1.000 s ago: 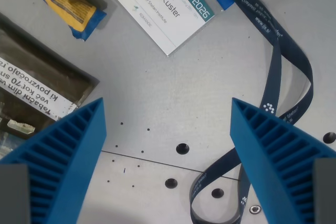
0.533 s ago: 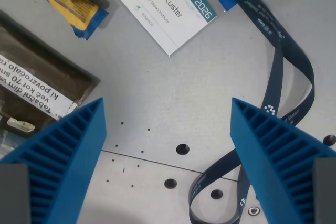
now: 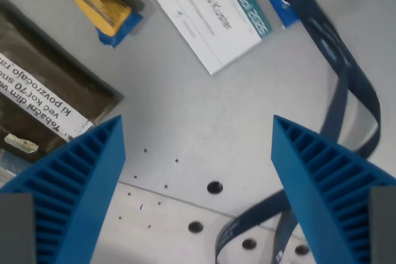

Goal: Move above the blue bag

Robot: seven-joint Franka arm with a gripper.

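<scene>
The blue bag (image 3: 99, 1), a blue packet with a yellow panel, lies at the top left of the wrist view, partly cut off by the upper edge. My gripper (image 3: 198, 153) is open, its two ribbed blue fingers (image 3: 68, 190) spread wide with grey table and part of a dark blue lanyard between them. The bag sits well above and to the left of the gap between the fingers, apart from both.
A white name badge (image 3: 213, 20) with a teal stripe lies at top centre, beside a dark blue lanyard (image 3: 346, 85) looping down the right side. A dark pouch with a white printed label (image 3: 43, 106) lies at left. The grey table (image 3: 185, 122) has small holes.
The whole scene has shifted right and slightly down in the view, so the camera has moved. The blue bag now shows slightly less fully. The gripper's opening is unchanged.
</scene>
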